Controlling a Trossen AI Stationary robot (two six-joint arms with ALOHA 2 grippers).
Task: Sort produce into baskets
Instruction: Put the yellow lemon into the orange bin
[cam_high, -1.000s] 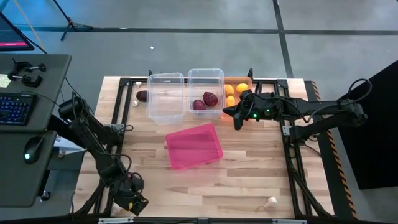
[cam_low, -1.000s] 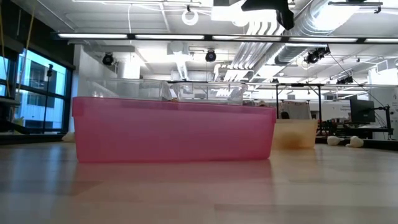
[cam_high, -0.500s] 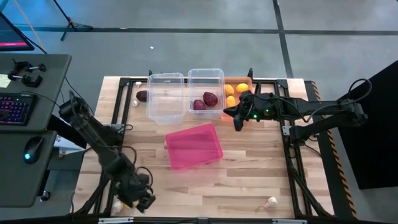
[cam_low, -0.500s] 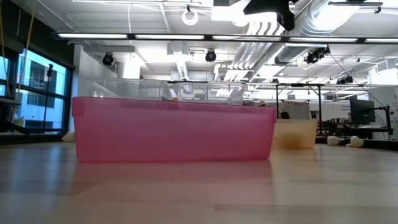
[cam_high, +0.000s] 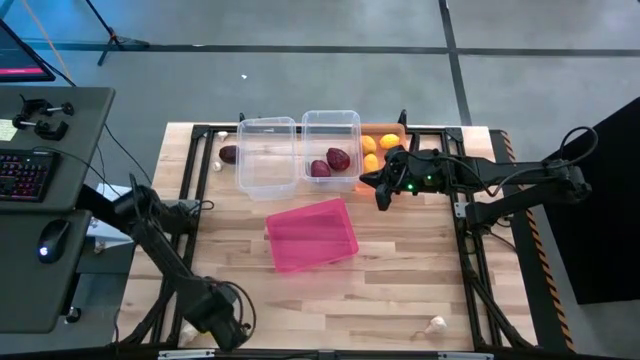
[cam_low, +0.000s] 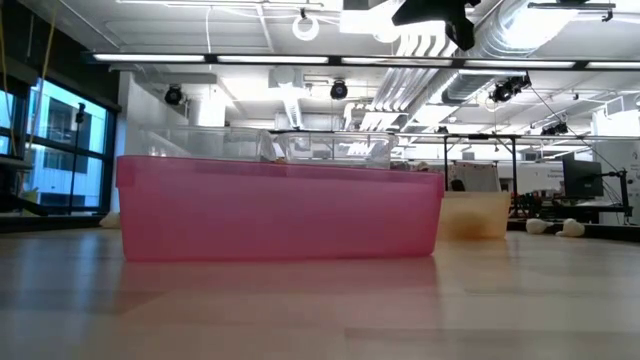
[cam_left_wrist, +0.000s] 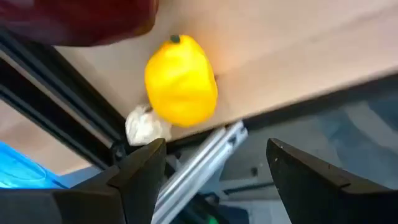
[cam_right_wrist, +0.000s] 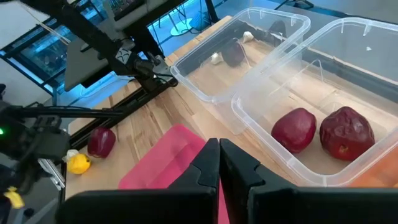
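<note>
I found the tabletop (cam_high: 400, 290) carrying four baskets. The pink basket (cam_high: 311, 234) lay near its centre. Along the far edge stood two clear baskets: the left clear basket (cam_high: 266, 157) held nothing I could see, while the right clear basket (cam_high: 331, 130) held two dark red pieces (cam_high: 329, 163). The orange basket (cam_high: 384, 128) beside it held yellow fruits (cam_high: 379, 146).

My right gripper (cam_high: 382, 194), fingers clenched on nothing, hovered at the near corner of the orange basket. My left gripper (cam_high: 222, 330) sat at the near left corner of the tabletop, fingers parted and grasping nothing; just ahead of it lay a yellow fruit (cam_left_wrist: 181, 81) touching a white garlic bulb (cam_left_wrist: 147, 126), with a dark red piece (cam_left_wrist: 81, 20) close by.

Another garlic bulb (cam_high: 436, 324) lay near the near right corner.
</note>
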